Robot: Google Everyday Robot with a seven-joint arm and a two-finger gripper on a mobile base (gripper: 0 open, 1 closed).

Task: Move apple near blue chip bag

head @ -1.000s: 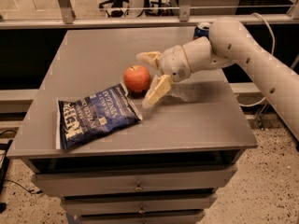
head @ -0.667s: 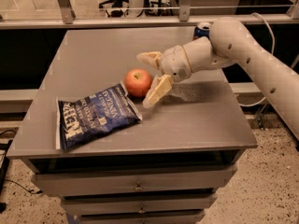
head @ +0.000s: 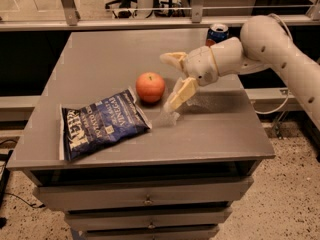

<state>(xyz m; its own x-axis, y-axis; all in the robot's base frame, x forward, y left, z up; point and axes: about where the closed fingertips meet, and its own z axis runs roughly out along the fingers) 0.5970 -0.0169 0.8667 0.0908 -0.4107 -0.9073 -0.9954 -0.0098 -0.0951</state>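
The orange-red apple [head: 150, 87] sits on the grey table [head: 100, 59], just above the right corner of the dark blue chip bag [head: 101, 124], which lies flat at the front left. My gripper [head: 171, 81] is to the right of the apple, open, with one cream finger above and behind the apple's right side and the other angled down to the table right of it. It holds nothing and stands clear of the apple.
A blue Pepsi can [head: 218, 33] stands at the table's back right, partly behind my arm [head: 270, 49]. The table has drawers [head: 145, 199] under its front edge. A rail runs behind the table.
The gripper has drawn back to the right, away from the apple. The apple stays next to the bag.
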